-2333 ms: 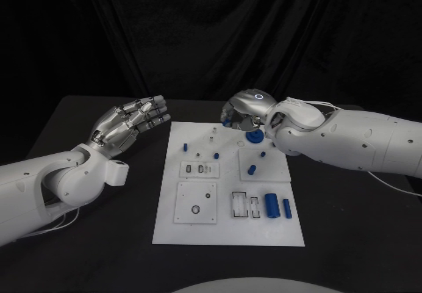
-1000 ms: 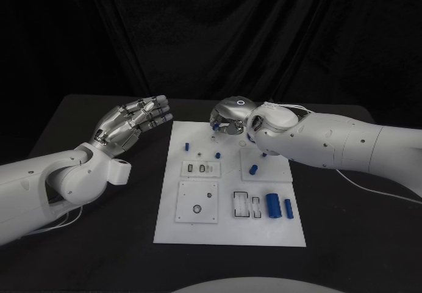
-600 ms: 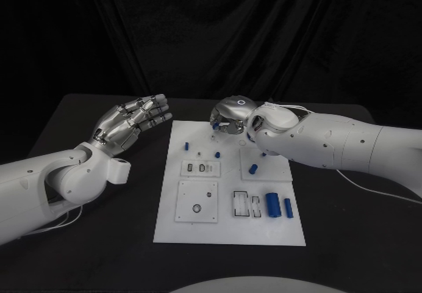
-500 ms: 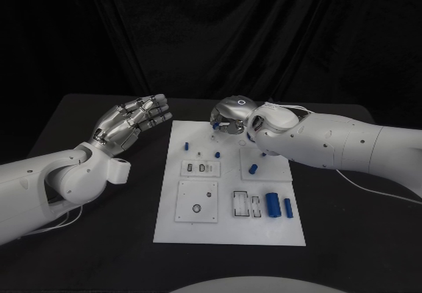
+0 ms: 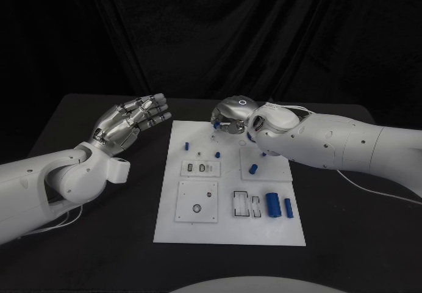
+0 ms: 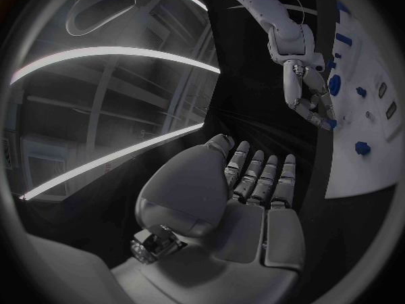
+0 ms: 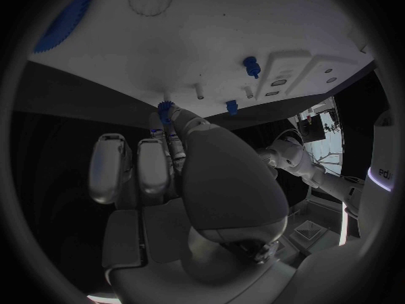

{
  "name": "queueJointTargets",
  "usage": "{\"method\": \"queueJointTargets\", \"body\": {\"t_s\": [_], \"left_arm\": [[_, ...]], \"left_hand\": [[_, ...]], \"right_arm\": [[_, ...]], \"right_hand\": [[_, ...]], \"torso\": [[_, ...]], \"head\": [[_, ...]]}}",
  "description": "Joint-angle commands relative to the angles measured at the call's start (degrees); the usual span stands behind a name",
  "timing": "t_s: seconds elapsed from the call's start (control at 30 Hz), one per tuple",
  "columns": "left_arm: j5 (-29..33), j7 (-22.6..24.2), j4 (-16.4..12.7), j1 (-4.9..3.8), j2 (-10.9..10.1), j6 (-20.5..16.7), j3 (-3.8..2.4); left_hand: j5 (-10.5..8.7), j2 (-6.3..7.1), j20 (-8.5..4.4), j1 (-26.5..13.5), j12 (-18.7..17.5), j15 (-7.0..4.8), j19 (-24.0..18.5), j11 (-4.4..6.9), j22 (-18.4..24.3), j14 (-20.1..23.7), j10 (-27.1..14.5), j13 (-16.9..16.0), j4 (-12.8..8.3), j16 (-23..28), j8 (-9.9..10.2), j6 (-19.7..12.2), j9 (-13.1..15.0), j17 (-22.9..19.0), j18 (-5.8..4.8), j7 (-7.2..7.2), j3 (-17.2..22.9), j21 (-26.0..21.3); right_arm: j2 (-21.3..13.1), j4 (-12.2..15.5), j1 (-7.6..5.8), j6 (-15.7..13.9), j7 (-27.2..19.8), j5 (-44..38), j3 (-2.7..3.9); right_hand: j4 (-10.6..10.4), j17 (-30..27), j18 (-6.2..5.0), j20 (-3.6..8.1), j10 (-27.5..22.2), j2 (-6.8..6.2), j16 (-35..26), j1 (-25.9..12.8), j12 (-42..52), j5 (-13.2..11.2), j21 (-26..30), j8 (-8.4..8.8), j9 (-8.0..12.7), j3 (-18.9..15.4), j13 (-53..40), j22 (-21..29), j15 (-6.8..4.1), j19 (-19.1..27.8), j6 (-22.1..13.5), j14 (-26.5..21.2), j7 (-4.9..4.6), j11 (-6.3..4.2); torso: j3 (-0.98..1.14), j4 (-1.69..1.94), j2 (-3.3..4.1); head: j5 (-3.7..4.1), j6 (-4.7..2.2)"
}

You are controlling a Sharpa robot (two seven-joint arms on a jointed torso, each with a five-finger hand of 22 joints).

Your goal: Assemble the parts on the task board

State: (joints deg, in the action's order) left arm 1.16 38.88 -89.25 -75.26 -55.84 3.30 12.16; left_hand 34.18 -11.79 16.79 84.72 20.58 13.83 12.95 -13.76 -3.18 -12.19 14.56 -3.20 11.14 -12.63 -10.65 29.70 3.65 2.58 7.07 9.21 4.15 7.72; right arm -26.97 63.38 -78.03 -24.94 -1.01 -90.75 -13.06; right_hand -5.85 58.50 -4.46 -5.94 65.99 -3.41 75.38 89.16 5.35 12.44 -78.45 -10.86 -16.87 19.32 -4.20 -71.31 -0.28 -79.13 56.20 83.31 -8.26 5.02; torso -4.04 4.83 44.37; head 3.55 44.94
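So the task board [image 5: 230, 235] is laid mid-table, and a small blue gear [image 7: 165, 106] is pinched in the right hand [image 5: 230, 116] over the board's far edge, beside thin pegs [image 7: 200, 90]; seating it on one is probably what's called for next. The left hand [image 5: 132, 120] is held off the board, spread, nothing gripped. Blue cylinders [image 5: 274, 206] are left near the board's right side, well clear.

From my head camera the scene is dim around a brightly lit white task board [image 5: 230, 183], while my wrist views bend straight edges at their dark circular rims, with bright ceiling streaks as glare.
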Motion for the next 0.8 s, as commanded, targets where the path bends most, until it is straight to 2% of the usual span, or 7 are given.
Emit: {"method": "queueJointTargets", "body": {"t_s": [0.03, 0.6, 0.8], "left_arm": [[0.32, 9.11, -0.01, -0.04, 0.07, 0.71, -0.04], [0.32, 8.91, 0.35, -0.02, 0.28, 0.88, -0.05], [0.32, 8.8, 0.41, -0.01, 0.27, 0.91, -0.05]], "left_hand": [[0.35, 0.01, -0.02, -0.71, 0.28, 0.24, 0.25, -0.48, 0.09, -0.01, -0.02, -0.04, -0.03, -0.2, -0.22, 0.15, 0.06, 0.06, -0.82, 0.6, 0.24, -0.13], [0.35, 0.04, -0.03, -0.81, 0.24, 0.24, 0.2, -0.47, 0.12, 0.04, -0.11, -0.02, -0.06, -0.22, -0.19, 0.05, 0.04, 0.05, -0.84, 0.64, 0.56, -0.17], [0.34, 0.12, -0.02, -0.92, 0.25, 0.24, 0.17, -0.47, 0.14, 0.08, -0.18, -0.02, -0.11, -0.25, -0.16, -0.05, 0.03, 0.05, -0.85, 0.71, 0.87, -0.18]], "right_arm": [[-0.12, 0.06, 0.24, -0.38, 1.51, -0.44, 0.0], [-0.14, 0.08, 0.59, 1.67, 2.38, -0.44, 0.01], [-0.22, 0.07, 0.7, 2.47, 2.64, -0.44, 0.01]], "right_hand": [[0.09, 0.02, -0.16, -0.21, -0.32, -0.59, -0.17, 0.14, -0.16, 0.31, 0.34, 0.28, 0.06, 0.3, 0.04, 0.03, 0.46, 0.35, -0.36, 0.05, 0.0, -0.02], [0.18, -1.54, -0.39, -0.56, -1.34, -0.92, -1.06, -0.18, -0.68, 0.07, 1.08, 1.14, 0.19, 0.86, 0.02, 0.88, 0.83, 1.12, -1.21, -0.7, -0.25, 0.38], [0.27, -2.5, -0.55, -0.85, -2.33, -1.25, -1.64, -0.41, -1.07, 0.09, 1.66, 1.89, 0.34, 1.31, 0.01, 1.48, 1.14, 1.76, -2.06, -1.32, -0.34, 0.75]], "torso": [[-0.01, 0.0, -0.01], [-0.01, 0.0, -0.01], [-0.01, 0.01, -0.01]], "head": [[0.02, 0.03], [0.14, 0.15], [-0.23, 0.22]]}}
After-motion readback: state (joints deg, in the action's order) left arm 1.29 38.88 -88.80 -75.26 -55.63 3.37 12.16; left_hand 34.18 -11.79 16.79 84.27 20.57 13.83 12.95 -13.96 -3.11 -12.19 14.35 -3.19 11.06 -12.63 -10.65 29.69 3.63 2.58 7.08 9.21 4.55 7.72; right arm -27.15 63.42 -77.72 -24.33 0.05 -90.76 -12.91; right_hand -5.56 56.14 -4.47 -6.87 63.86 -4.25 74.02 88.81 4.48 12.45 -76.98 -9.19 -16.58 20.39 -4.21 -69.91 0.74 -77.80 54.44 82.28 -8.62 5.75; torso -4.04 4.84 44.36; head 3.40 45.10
